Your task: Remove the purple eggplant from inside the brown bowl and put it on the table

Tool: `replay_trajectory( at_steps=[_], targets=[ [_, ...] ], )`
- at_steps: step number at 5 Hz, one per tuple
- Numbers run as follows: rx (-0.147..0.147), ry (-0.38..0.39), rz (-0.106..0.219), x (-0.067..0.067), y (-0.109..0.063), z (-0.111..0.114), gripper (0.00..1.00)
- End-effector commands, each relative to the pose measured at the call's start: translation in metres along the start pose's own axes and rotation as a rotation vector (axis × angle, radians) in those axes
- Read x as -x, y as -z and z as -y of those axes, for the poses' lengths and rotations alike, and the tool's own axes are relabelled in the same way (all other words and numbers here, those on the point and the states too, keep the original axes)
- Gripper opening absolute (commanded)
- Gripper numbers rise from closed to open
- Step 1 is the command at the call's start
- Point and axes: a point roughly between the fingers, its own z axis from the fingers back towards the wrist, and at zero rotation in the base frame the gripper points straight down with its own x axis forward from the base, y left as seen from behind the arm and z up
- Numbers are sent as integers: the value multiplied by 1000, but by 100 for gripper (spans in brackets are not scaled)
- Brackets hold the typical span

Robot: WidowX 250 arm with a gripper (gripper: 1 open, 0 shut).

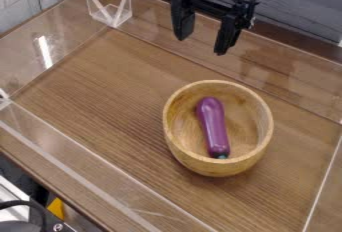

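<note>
my black pincer (203,32) hangs wide, holding nothing. i should drop over the slim shiny purple eggplant (213,126) in the round tan wooden bowl (179,141) and pinch its middle.

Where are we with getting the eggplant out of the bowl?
Nothing is done yet: the purple eggplant lies inside the brown bowl. The gripper hangs open above the far side of the table, holding nothing. Left to do: descend, grasp the eggplant, lift it out, set it on the table.

purple eggplant (213,127) lying inside brown bowl (218,127) on table (107,86), open hand (203,33) hanging above
</note>
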Motion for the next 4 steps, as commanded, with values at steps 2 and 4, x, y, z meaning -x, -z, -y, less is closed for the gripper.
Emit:
replay_trajectory(
  at_steps=[2,4],
  targets=[
    [51,-153,-35,7,16,10,100],
    [83,-303,-29,11,28,26,100]
  ],
)
